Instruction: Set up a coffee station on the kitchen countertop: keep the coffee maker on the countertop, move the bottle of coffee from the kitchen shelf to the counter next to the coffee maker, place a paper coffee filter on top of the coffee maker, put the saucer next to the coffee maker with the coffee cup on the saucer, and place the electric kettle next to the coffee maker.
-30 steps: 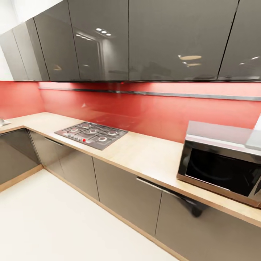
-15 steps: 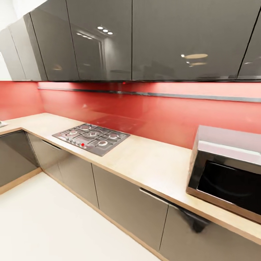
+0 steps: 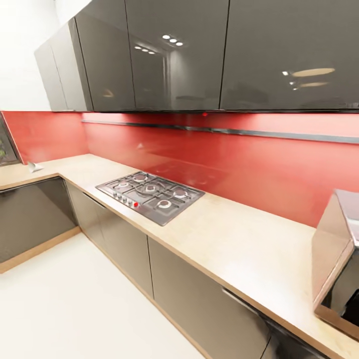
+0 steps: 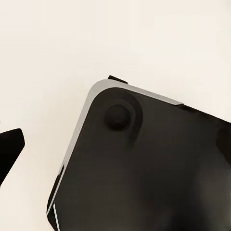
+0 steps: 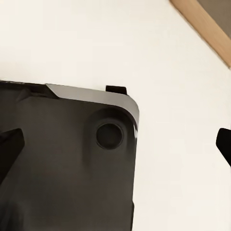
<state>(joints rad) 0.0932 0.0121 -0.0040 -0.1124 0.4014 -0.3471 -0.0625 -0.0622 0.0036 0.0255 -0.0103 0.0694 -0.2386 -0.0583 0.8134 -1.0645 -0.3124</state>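
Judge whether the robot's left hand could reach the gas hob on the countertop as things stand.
Probably not. The left hand hangs low over the pale floor by the robot's dark base, while the gas hob sits up on the countertop, away across the floor.

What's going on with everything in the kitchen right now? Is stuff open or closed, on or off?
Upper cabinets: doors closed.
Lower cabinets: doors closed.
Gas hob: no flames, nothing on it.
Microwave: at the picture's edge, door state cannot be told.
Kitchen countertop: bare between hob and microwave.
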